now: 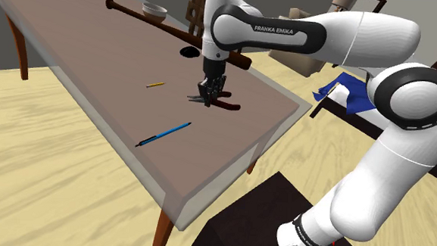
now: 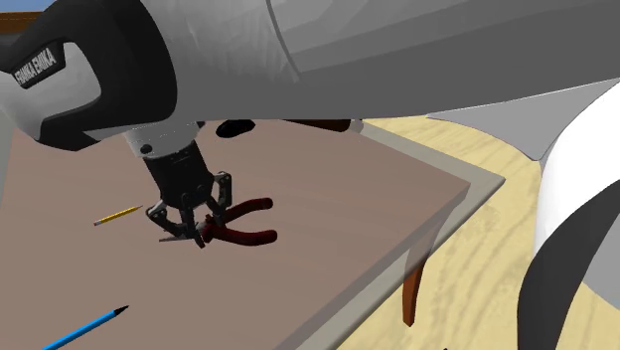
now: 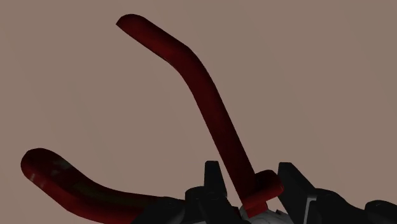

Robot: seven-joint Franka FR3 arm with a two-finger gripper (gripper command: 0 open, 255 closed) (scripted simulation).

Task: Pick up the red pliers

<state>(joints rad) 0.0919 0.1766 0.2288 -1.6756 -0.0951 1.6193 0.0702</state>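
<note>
Stands low over the brown table (image 1: 83, 52) with the gripper (image 1: 211, 91) pointing down. Clasps one handle of the red pliers (image 1: 227, 105) between narrowly set fingers (image 3: 213, 181), close to the pivot. Leaves the other handle splayed free. Has the pliers lying flat on the top. Lists nearby a yellow pencil (image 1: 156, 85), with a blue pen (image 1: 163, 134) well apart. Places a dark disc (image 1: 190, 53) and a long bat (image 1: 138, 15) beyond the gripper, and a bowl (image 1: 154, 12) just beside the bat. Hides part of the bat behind the arm.
</note>
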